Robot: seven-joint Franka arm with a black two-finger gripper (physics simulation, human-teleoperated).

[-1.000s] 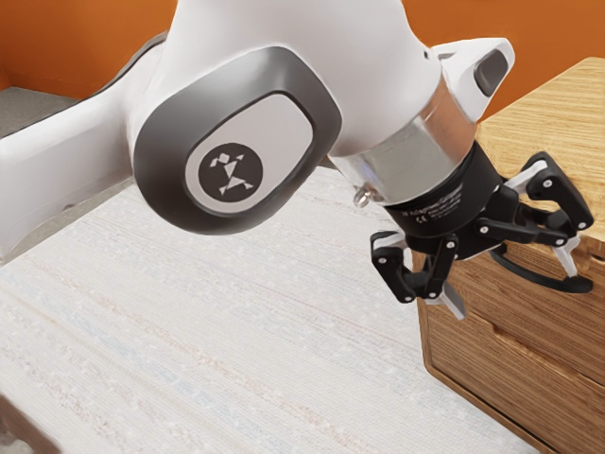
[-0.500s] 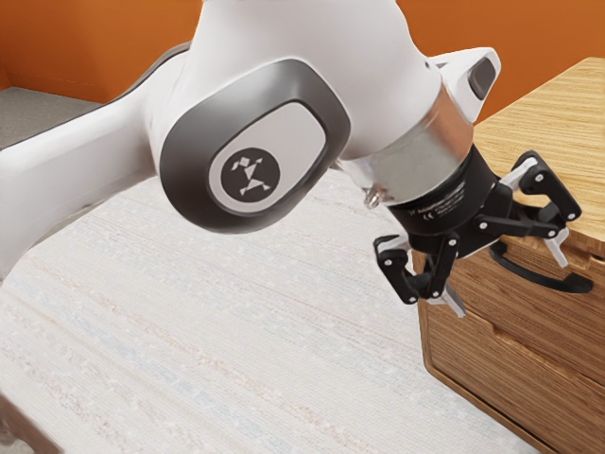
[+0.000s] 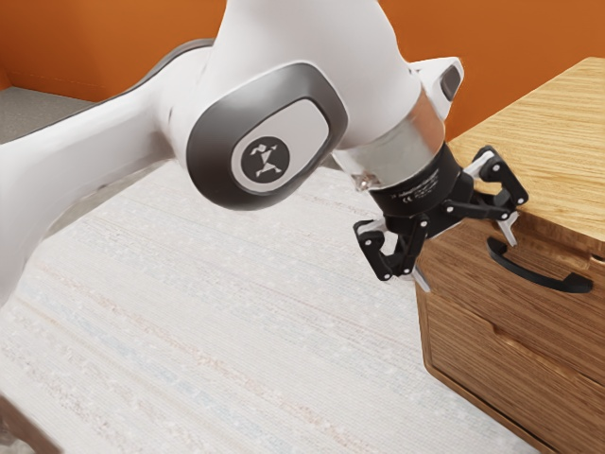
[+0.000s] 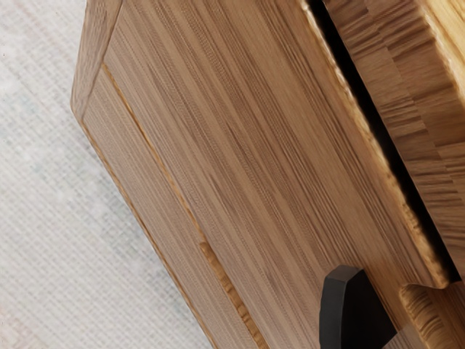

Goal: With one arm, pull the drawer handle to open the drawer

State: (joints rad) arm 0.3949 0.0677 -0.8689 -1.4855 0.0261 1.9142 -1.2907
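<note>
A wooden cabinet (image 3: 558,132) stands at the exterior view's right, with two drawers in its front. The upper drawer (image 3: 558,317) carries a black curved handle (image 3: 539,270). My gripper (image 3: 464,254) hangs open in front of the drawer's near corner, just to the left of the handle's end, with nothing between its fingers. One fingertip (image 3: 419,279) sits off the cabinet's edge and the other (image 3: 510,230) is near the handle's upper end. In the wrist view the drawer front (image 4: 240,160) is close, one black handle end (image 4: 349,309) shows, and a dark gap (image 4: 363,94) runs under the cabinet top.
The cabinet stands on a pale woven tabletop (image 3: 217,322) that stretches to the exterior view's left. An orange wall (image 3: 85,47) is behind. The lower drawer (image 3: 510,378) sits flush below the upper one.
My hand has moved up and toward the exterior view's left. Its open fingers were straddling the handle a second ago and are now beside its end. The handle has not visibly moved.
</note>
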